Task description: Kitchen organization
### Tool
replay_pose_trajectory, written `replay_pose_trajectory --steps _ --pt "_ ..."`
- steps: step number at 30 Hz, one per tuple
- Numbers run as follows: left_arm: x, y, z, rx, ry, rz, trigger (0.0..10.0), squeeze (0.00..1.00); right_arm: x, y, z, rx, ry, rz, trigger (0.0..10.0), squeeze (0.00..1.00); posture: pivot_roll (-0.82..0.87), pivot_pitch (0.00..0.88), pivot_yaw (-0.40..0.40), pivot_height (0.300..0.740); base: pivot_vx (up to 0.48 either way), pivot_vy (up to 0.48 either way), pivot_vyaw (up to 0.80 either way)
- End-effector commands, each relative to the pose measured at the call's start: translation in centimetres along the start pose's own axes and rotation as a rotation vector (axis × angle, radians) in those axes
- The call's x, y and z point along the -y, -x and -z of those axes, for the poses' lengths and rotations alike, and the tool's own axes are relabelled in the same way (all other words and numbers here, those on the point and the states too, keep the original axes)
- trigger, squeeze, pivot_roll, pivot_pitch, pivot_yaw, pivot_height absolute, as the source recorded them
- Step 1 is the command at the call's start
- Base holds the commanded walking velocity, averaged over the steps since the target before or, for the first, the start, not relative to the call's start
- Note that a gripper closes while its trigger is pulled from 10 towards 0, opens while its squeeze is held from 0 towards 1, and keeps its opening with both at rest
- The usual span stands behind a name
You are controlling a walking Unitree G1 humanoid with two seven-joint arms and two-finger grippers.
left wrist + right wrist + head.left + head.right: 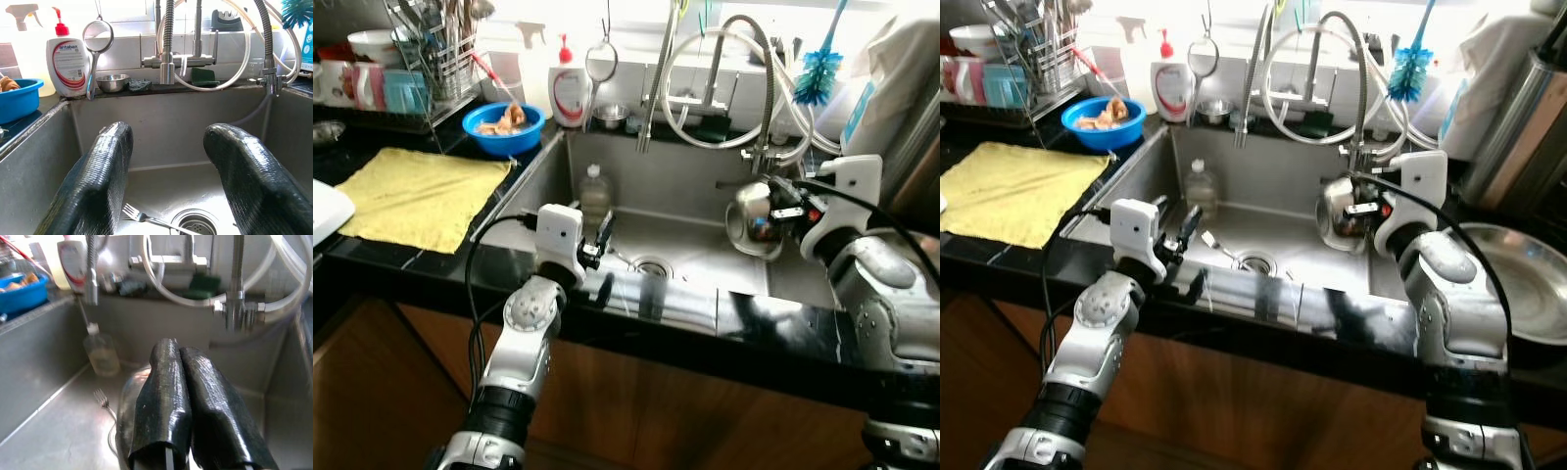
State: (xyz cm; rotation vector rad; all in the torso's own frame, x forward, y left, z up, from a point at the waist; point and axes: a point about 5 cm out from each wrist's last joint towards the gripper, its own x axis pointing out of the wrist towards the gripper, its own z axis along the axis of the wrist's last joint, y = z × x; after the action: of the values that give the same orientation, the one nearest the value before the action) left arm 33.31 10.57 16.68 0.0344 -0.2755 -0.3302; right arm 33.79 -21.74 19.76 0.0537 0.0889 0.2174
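Sink w/ fork on its floor just ahead of and below the spread left gripper, long axis tines-left to handle-at-drain; right gripper, fingers pressed on steel bowl rim, lies farther off.

Daylight enters from the window behind the faucet, and you will find the upper band of both eye views washed out to white. Glare streaks the glossy black counter edge and the steel sink. The cabinet fronts below lie dim. The right wrist view is soft and slightly blurred; the left wrist view is sharper, though its near fingers are out of focus.
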Motion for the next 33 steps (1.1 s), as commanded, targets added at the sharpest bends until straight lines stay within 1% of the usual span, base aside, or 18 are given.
replay_pose_trajectory --steps 1,2,5,9,13,15,18,19,21,22,24,25,33 --pt "-0.1 -0.4 -0.2 0.002 0.011 -0.002 10.0 0.00 0.7 -0.6 -0.2 -0.004 0.025 0.018 10.0 0.00 -0.01 0.000 -0.029 0.740 0.000 0.000 0.00" --pt "-0.1 -0.4 -0.2 0.002 0.011 -0.002 10.0 0.00 0.8 -0.9 0.1 -0.025 0.049 0.022 10.0 0.00 -0.01 0.000 -0.029 0.740 0.000 0.000 0.00" --pt "-0.1 -0.4 -0.2 0.002 0.011 -0.003 10.0 0.00 0.9 -1.7 0.9 -0.036 0.003 0.012 10.0 0.00 -0.01 0.000 -0.028 0.740 0.000 0.000 0.00" --pt "0.0 -0.4 -0.2 0.004 0.010 0.001 10.0 0.00 1.4 -2.4 1.4 -0.052 0.004 0.027 10.0 0.00 0.01 0.000 -0.035 0.740 0.000 0.000 0.00" --pt "-0.2 -0.4 -0.3 0.006 0.006 0.001 10.0 0.00 1.3 -3.2 1.5 -0.046 -0.008 0.018 10.0 0.00 0.01 0.000 -0.034 0.740 0.000 0.000 0.00" --pt "-0.2 -0.4 -0.2 0.006 0.005 0.002 10.0 0.00 1.3 -3.3 1.6 -0.047 -0.011 0.014 10.0 0.00 0.01 0.000 -0.034 0.740 0.000 0.000 0.00" --pt "-0.1 -0.4 -0.2 0.004 0.006 0.006 10.0 0.00 1.4 -3.6 2.7 -0.082 -0.013 0.028 10.0 0.00 0.01 0.000 -0.035 0.740 0.000 0.000 0.00" --pt "0.0 -0.3 -0.2 0.005 0.007 0.008 10.0 0.00 1.7 -3.6 3.3 -0.101 -0.019 0.054 10.0 0.00 0.01 0.000 -0.034 0.740 0.000 0.000 0.00" --pt "0.1 -0.2 -0.2 0.005 0.007 0.012 10.0 0.00 1.8 -3.7 3.5 -0.104 -0.023 0.059 10.0 0.00 0.02 0.000 -0.034 0.740 0.000 0.000 0.00" --pt "0.1 -0.2 -0.2 0.005 0.008 0.012 10.0 0.00 1.8 -3.7 3.6 -0.104 -0.024 0.060 10.0 0.28 0.02 0.000 -0.034 0.740 0.000 0.000 0.00" --pt "0.1 -0.2 -0.2 0.005 0.008 0.013 10.0 0.00 1.8 -3.7 3.6 -0.102 -0.024 0.061 10.0 0.28 0.02 0.000 -0.033 0.740 0.000 0.000 0.00" --pt "0.1 -0.2 -0.2 0.006 0.009 0.013 10.0 0.00 1.9 -3.8 3.5 -0.099 -0.025 0.062 10.0 1.00 0.02 0.000 -0.034 0.740 0.000 0.000 0.00" --pt "0.1 -0.1 -0.2 0.004 0.008 0.014 10.0 0.00 1.9 -4.0 3.6 -0.095 -0.019 0.072 10.0 1.00 0.02 0.000 -0.035 0.740 0.000 0.000 0.00"
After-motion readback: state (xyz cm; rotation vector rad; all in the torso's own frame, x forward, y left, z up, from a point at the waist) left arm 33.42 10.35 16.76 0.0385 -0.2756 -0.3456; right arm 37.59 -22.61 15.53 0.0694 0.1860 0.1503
